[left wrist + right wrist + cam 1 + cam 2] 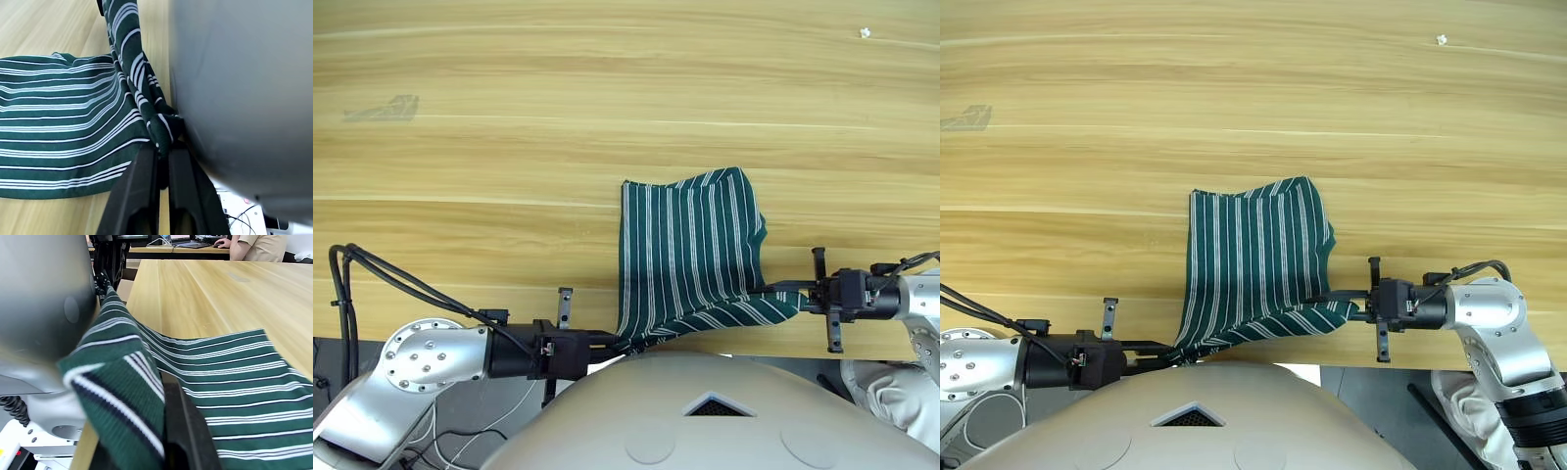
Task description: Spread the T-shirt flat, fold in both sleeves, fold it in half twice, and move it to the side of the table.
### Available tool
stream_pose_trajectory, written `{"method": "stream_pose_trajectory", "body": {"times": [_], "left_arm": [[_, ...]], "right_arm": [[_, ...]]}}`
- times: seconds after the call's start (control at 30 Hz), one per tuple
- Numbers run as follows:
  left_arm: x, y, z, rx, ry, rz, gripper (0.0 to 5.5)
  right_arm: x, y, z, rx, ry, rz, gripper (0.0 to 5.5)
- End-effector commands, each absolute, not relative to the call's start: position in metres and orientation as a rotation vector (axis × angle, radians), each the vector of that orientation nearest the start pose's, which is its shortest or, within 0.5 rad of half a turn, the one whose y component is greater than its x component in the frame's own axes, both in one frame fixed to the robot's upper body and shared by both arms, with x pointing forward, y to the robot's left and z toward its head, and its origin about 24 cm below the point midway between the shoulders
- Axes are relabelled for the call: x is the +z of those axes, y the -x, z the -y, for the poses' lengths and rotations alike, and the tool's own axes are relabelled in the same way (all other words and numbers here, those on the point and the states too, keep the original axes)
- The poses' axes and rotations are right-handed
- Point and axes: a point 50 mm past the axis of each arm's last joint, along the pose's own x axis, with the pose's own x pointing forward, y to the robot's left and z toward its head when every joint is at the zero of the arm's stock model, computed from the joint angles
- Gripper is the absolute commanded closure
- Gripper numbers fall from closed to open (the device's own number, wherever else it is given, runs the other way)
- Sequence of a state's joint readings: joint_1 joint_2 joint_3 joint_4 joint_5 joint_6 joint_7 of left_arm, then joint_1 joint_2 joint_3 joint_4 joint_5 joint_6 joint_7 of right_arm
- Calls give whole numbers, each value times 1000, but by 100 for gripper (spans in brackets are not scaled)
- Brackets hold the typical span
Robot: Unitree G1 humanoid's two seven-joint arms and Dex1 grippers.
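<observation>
Broad table [509, 117] of pale wood grain, planks running from nine to three o'clock. At six o'clock on it, hard against the near edge, the green T-shirt [690, 250] with white stripes: already a compact, roughly square packet, no sleeve sticking out, far part flat on the wood, near hem raised off it and stretched into a sagging band. Pinched at its seven o'clock corner by the left gripper [626, 341], fingers [142, 186] narrow and clamped on a bunched knot of cloth. Pinched at its four o'clock corner by the right gripper [773, 291], likewise closed tight on a fold of fabric.

Judging by the shape: spreading and sleeve folds apparently done; a fold in half seemingly in hand, with the lifted hem ready to go over toward twelve o'clock. Cannot tell whether the first halving or the second. Left after that: shifting the packet to the side of the table.

No label, tag or print readable on the shirt. Farther out, a faint grey mark [382, 110] at ten o'clock, too pale to read, and a small white speck [865, 32] at one o'clock.
</observation>
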State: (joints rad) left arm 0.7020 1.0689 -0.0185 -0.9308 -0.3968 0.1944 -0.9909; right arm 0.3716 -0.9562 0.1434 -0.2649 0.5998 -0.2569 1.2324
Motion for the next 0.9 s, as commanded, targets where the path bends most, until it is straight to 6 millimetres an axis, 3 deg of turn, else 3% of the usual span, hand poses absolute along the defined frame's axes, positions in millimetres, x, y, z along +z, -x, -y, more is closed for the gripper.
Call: {"method": "stream_pose_trajectory", "body": {"times": [0.03, 0.27, 0.47, 0.9], "left_arm": [[109, -104, -163, -1449, -380, -386, 544], [103, -166, -155, -1260, -437, -226, 544], [93, -197, -155, -1176, -412, -190, 544], [78, -236, -164, -998, -372, -156, 544]], "right_arm": [[77, -165, 218, 1394, 350, -147, 550], [74, -222, 210, 1318, 443, -93, 550], [78, -261, 198, 1302, 443, -51, 550], [65, -298, 175, 1299, 410, -76, 550]]}}
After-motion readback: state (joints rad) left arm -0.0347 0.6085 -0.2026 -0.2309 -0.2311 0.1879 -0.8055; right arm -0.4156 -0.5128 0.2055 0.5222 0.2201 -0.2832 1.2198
